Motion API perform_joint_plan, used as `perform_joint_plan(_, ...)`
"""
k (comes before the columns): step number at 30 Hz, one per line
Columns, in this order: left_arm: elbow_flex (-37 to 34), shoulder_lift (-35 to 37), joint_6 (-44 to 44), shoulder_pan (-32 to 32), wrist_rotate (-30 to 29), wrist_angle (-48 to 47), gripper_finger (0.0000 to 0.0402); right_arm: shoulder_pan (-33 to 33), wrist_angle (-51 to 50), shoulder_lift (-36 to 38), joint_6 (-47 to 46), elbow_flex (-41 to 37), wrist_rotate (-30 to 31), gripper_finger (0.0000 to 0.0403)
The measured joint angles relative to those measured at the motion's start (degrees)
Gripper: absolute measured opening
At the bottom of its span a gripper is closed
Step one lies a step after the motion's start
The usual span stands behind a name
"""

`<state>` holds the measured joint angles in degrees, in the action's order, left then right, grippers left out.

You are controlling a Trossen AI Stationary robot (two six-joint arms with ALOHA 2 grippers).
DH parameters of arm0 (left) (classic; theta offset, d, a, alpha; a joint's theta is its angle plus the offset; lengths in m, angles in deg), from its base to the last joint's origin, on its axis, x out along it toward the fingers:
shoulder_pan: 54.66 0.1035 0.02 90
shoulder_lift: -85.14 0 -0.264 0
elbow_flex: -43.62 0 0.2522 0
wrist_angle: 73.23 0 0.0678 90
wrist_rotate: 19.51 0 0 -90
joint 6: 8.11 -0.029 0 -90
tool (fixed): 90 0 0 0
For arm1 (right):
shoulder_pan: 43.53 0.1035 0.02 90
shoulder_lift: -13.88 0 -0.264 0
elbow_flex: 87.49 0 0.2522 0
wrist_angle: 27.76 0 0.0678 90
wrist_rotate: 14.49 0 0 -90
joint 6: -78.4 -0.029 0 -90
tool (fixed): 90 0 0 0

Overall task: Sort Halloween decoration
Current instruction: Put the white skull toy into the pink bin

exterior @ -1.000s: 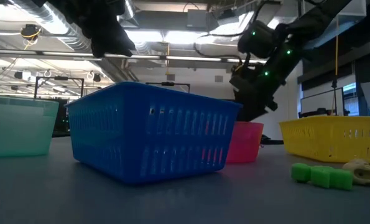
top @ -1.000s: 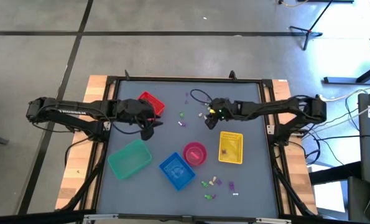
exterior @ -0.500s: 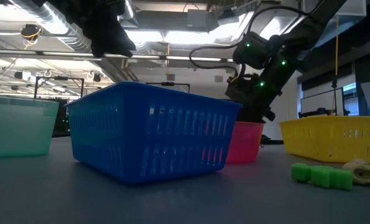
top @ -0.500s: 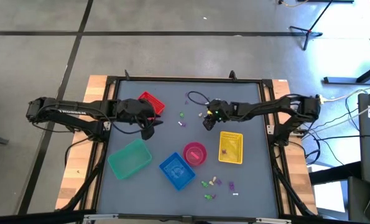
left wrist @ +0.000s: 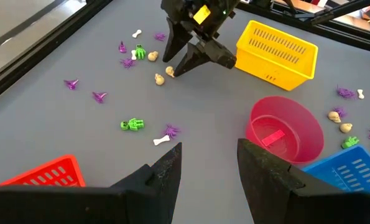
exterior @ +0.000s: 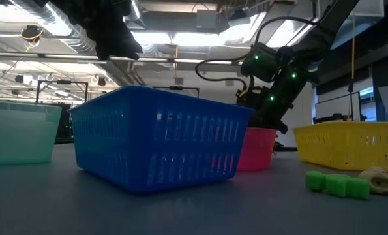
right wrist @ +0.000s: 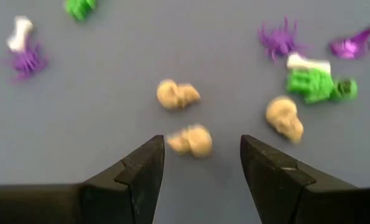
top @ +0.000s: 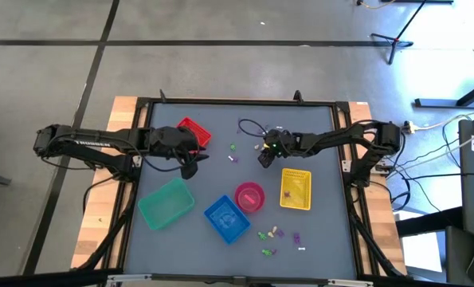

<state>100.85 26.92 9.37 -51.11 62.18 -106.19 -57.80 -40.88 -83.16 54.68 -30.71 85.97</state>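
Between the right gripper [right wrist: 200, 165]'s half-open fingers lies a cream skull [right wrist: 191, 141], its long axis running across the gap, apart from both fingertips. A second skull [right wrist: 178, 95] sits just beyond it, a third [right wrist: 284, 118] off to one side beside a green figure [right wrist: 320, 86] lying lengthwise under a white bone [right wrist: 308, 61]. This cluster lies on the grey table [top: 316, 231] behind the yellow basket [top: 295, 190]. Over by the red basket [top: 193, 131], the left gripper [left wrist: 206, 165] hangs with its jaws parted, holding nothing, facing the pink bowl [left wrist: 286, 129].
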Motion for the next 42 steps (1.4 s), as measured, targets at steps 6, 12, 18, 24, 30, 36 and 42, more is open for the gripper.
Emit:
perform_joint_plan(6,0.0,0.0,0.0,0.0,0.0,0.0,0.0140,0.0,0.4,-0.1,1.4,0.0,0.0,0.0211)
perform_joint_plan(12,0.0,0.0,0.0,0.0,0.0,0.0,0.0140,0.0,0.4,-0.1,3.5,0.0,0.0,0.0211)
perform_joint_plan(18,0.0,0.0,0.0,0.0,0.0,0.0,0.0140,0.0,1.6,-2.4,6.3,0.0,-1.1,0.0211)
perform_joint_plan(24,0.0,0.0,0.0,0.0,0.0,0.0,0.0140,0.0,2.0,-3.5,7.7,0.2,-1.7,0.0194)
perform_joint_plan(30,0.0,0.0,0.0,0.0,0.0,0.0,0.0140,0.0,2.1,-3.6,7.8,0.2,-2.3,0.0134)
perform_joint_plan(36,0.0,0.0,0.0,0.0,0.0,0.0,0.0140,0.0,2.0,-3.7,7.8,0.2,-2.5,0.0085)
perform_joint_plan(42,0.0,0.0,0.1,0.0,0.0,0.0,0.0140,0.0,3.0,-3.7,7.8,0.0,-2.8,0.0064)
